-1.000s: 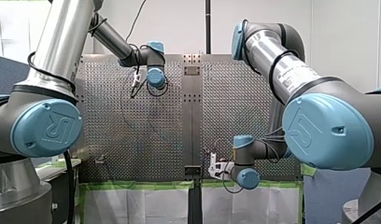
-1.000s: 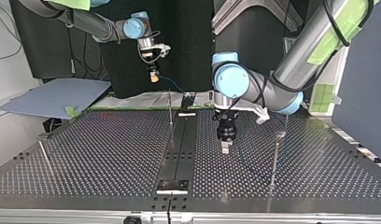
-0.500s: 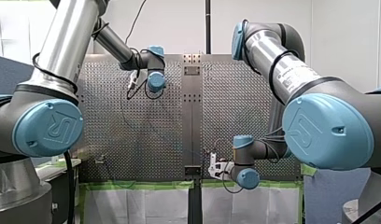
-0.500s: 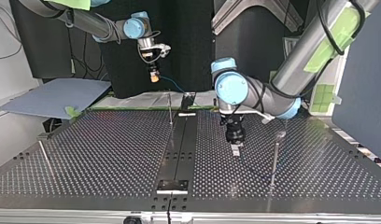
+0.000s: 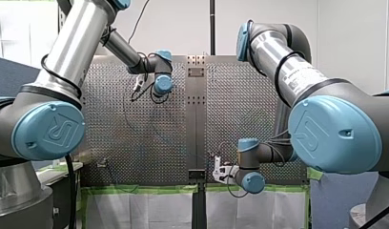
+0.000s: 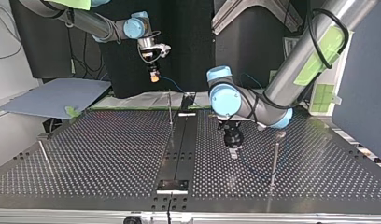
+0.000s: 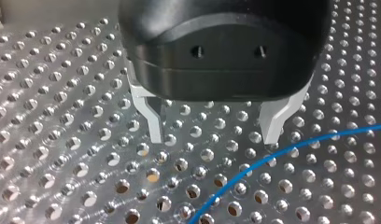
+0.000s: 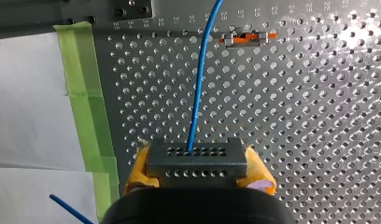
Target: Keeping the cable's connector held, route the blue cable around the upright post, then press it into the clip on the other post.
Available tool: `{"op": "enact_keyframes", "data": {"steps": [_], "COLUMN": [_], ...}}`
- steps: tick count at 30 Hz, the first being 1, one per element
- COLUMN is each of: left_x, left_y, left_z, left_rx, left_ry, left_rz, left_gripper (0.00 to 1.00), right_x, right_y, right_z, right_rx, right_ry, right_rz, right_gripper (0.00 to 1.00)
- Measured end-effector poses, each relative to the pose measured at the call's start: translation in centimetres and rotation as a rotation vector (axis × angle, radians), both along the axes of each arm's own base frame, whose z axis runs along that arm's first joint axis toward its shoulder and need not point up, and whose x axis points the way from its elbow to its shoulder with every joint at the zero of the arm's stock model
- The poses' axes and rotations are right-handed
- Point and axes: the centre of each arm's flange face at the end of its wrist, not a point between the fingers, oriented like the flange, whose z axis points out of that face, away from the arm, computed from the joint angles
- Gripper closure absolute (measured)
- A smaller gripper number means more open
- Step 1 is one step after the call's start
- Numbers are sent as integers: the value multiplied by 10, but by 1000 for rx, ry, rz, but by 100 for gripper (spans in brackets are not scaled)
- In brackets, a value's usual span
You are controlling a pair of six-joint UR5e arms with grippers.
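My right gripper point(image 8: 198, 176) is shut, its yellow pads clamping the dark grey connector point(image 8: 196, 161). The blue cable point(image 8: 200, 84) runs out of the connector over the perforated plate. In the top view this gripper point(image 6: 154, 77) hangs high above the far edge. My left gripper point(image 7: 213, 135) is open just above the plate, with nothing between its white fingers. The blue cable point(image 7: 282, 154) curves past one fingertip. In the top view my left gripper point(image 6: 233, 153) stands between a thin post point(image 6: 170, 109) and a taller post with a clip point(image 6: 275, 154).
A third post point(image 6: 44, 156) leans at the top view's left. A dark centre rail point(image 6: 179, 149) splits the plate. Green tape point(image 8: 86, 93) and white sheeting edge the table. An orange clip piece point(image 8: 247, 38) lies on the plate ahead of my right gripper.
My left gripper has shifted a little toward the clip post in the top view and its wrist has turned. My right gripper has held still with the connector.
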Motion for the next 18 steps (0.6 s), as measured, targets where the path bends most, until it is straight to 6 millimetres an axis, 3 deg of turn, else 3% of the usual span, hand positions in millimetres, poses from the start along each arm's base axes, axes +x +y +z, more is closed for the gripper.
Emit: {"op": "enact_keyframes", "data": {"steps": [10, 18], "left_x": [5, 9], "left_y": [0, 10], "left_z": [-18, -20], "left_rx": [35, 47], "left_ry": [29, 32], "left_rz": [20, 56], "left_gripper": [1, 1], "right_x": [0, 0], "right_y": [0, 0], "right_z": [0, 0], "right_rx": [-1, -1], "right_ry": [0, 0], "right_rz": [0, 0], "right_gripper": [100, 100]}}
